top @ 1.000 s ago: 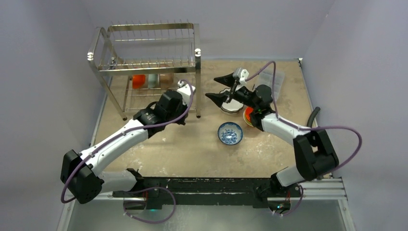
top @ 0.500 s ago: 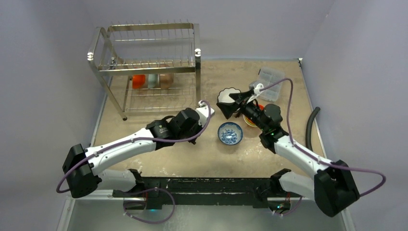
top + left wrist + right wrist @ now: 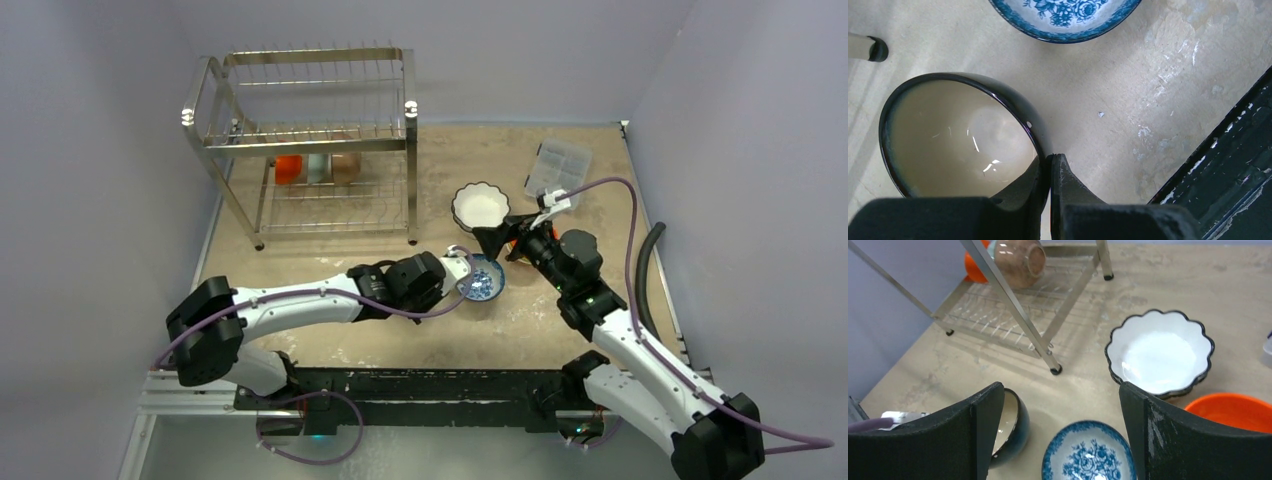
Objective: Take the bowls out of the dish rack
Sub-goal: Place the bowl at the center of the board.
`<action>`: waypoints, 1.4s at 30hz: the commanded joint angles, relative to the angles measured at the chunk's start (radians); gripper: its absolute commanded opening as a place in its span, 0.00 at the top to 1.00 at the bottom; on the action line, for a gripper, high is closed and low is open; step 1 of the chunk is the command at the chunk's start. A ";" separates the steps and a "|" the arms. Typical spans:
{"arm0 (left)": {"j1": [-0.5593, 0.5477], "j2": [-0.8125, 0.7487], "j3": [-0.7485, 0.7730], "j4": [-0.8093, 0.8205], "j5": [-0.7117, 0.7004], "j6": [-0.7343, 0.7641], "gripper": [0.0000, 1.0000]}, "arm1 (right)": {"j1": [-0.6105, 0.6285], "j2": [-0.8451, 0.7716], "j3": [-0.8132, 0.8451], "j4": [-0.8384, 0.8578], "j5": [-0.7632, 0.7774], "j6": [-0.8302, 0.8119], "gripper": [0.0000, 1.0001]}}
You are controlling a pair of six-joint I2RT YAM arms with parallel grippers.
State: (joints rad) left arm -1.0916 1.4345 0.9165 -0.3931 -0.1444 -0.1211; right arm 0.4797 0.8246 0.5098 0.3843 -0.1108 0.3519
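I saw left gripper (image 3: 1050, 165) pinching dark bowl (image 3: 958, 140) by its rim beside blue-patterned bowl (image 3: 1065, 15) (grouping them, I'd guess); right gripper (image 3: 1060, 387) spread, empty.

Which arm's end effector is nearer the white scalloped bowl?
Right. The right end effector, open, hovers just short of the white scalloped bowl; the left end effector, shut on a dark bowl, sits farther off beside the blue-patterned bowl.

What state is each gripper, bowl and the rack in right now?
left gripper, shut on rim of dark bowl
dark bowl, held tilted by its rim
right gripper, open, empty
white scalloped bowl, upright on table
blue-patterned bowl, upright on table
orange bowl, upright on table
dish rack, three bowls on edge in lower tier
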 commanded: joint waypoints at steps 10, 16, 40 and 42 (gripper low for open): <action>-0.061 0.045 0.015 0.119 -0.074 0.050 0.76 | 0.003 -0.005 0.072 -0.202 0.058 -0.057 0.12; -0.064 0.042 0.016 0.131 -0.065 0.048 0.62 | 0.003 0.014 0.109 -0.264 0.049 -0.084 0.12; 0.136 -0.313 -0.203 0.245 -0.229 -0.151 0.31 | 0.067 0.293 0.300 -0.453 -0.060 -0.202 0.21; 0.148 -0.341 -0.221 0.243 -0.268 -0.167 0.29 | 0.110 0.337 0.319 -0.460 -0.029 -0.210 0.23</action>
State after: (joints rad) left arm -0.9684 1.1667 0.7269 -0.2127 -0.3393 -0.2218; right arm 0.5274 1.1057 0.7593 -0.0505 -0.1486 0.1799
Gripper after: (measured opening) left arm 0.695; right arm 0.785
